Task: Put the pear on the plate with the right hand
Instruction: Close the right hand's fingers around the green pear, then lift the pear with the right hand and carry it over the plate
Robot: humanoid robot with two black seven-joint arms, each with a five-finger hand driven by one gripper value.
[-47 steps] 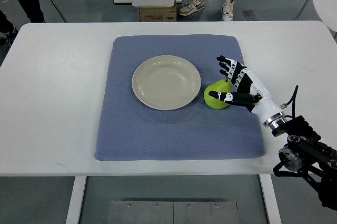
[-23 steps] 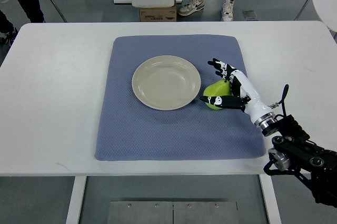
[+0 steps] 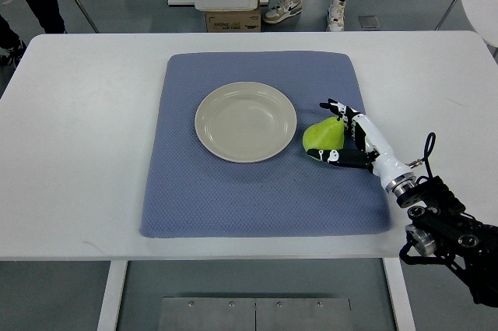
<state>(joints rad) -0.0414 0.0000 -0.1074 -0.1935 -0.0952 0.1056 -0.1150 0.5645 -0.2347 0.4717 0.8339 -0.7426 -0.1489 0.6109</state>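
A green pear [image 3: 320, 137] lies on the blue mat [image 3: 233, 191], just right of the cream plate [image 3: 245, 121] and apart from its rim. My right hand [image 3: 327, 130] reaches in from the lower right. Its fingers reach past the pear's far side and its thumb [image 3: 336, 156] lies along the near side, but it is not yet shut on the pear. The pear still touches the mat. The plate holds nothing. The left arm is out of view.
The mat lies on a white table [image 3: 78, 136]. People's legs and shoes [image 3: 284, 5] stand beyond the far edge, beside a white pedestal and a cardboard box [image 3: 232, 19]. A white chair [image 3: 482, 0] is at the far right.
The right hand has stayed in a spread pose around the pear. The wrist dropped lower and the pear shifted slightly to the right.
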